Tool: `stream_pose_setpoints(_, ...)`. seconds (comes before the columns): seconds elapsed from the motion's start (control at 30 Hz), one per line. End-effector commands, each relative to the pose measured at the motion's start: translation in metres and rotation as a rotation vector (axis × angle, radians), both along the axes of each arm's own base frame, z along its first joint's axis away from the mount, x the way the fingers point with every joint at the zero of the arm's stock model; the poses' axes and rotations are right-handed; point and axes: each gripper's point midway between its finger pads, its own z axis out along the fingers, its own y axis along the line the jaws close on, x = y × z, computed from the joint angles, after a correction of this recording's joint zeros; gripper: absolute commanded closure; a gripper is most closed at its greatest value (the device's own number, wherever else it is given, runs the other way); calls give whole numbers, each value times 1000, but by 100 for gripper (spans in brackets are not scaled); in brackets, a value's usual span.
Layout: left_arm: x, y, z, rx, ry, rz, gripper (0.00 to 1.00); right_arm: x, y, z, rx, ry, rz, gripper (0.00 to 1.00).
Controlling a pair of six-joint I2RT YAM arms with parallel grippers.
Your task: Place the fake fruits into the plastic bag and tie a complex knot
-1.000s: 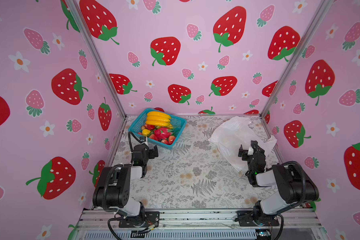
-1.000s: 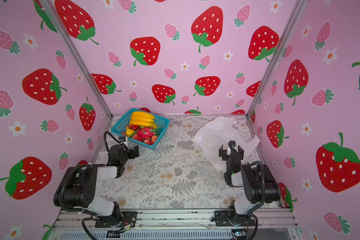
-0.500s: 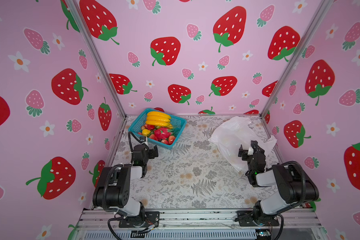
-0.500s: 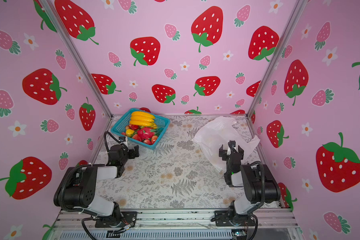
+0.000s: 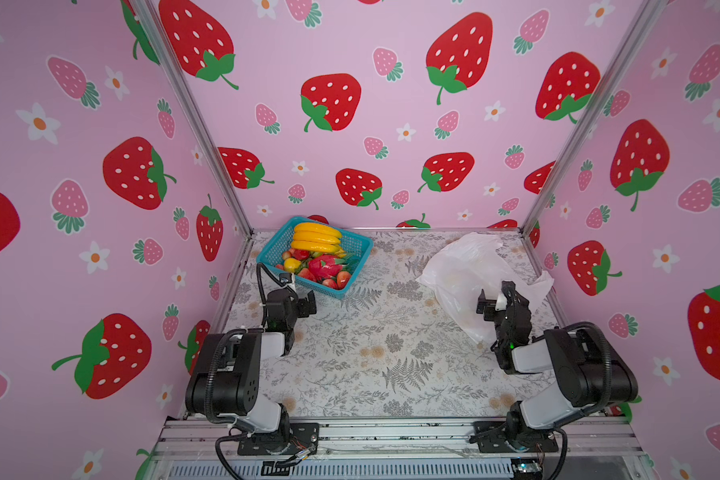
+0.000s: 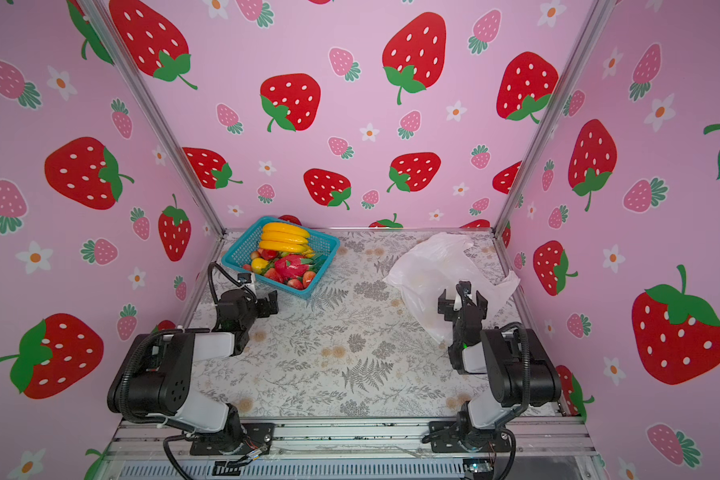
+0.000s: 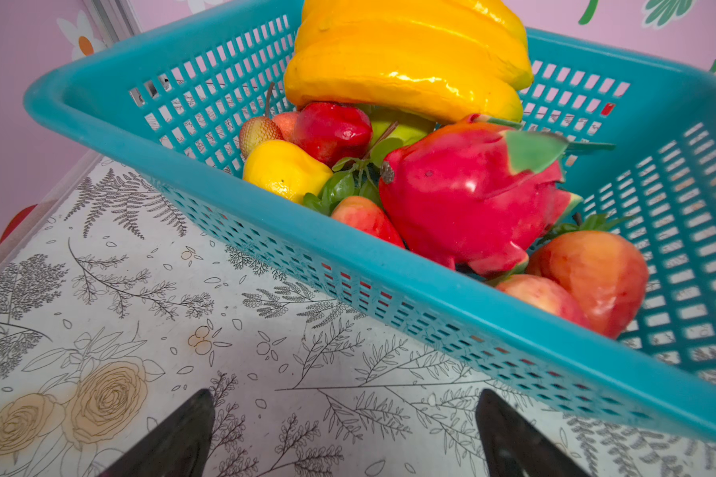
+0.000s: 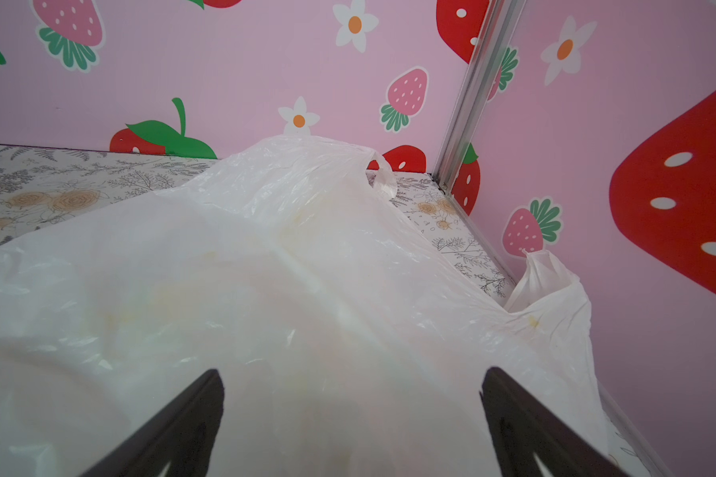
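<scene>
Pink strawberry-print walls enclose a leaf-patterned desk. At its far left corner, the fake fruits are heaped in a teal mesh basket, with the banana bunch on top. Just short of the basket, the left claw is seen spread wide and empty. The plastic bag is seen crumpled and unknotted at the far right, and the right claw is held above it, likewise wide and empty.

The right gripper stands with its jaws spread wide and nothing between them, just above the crumpled white bag; beyond it one handle loop rises over the floral desk
</scene>
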Motion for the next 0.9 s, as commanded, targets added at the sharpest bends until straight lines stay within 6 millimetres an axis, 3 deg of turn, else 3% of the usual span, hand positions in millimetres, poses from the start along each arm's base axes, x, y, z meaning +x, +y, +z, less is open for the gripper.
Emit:
stream_pose_setpoints(0.0,3,0,4,11,-19,-4,1,3,0,7,13,-25,-6,0)
stream_pose_setpoints(0.2,2,5,12,9,-28,30,1,-6,-6,14,23,-65,-41,2)
stream_pose_setpoints(0.37,-24,56,47,-13,3,382,1,-41,-43,51,98,-180,-254,2)
stream_pose_setpoints(0.43,-32,64,59,-69,5,466,1,-50,-57,59,161,-195,-345,2)
stream_pose_setpoints(0.5,-31,53,69,-139,-10,420,0,-52,-62,66,205,-180,-381,3)
stream_pose_setpoints(0.6,-25,20,88,-345,-71,295,2,-45,-44,75,244,-134,-324,6)
stream_pose_setpoints(0.73,-14,-41,115,-552,-68,89,6,-13,17,79,193,-2,-130,5)
stream_pose_setpoints(0.87,-16,-108,140,-471,-19,-96,5,29,76,56,163,207,93,3)
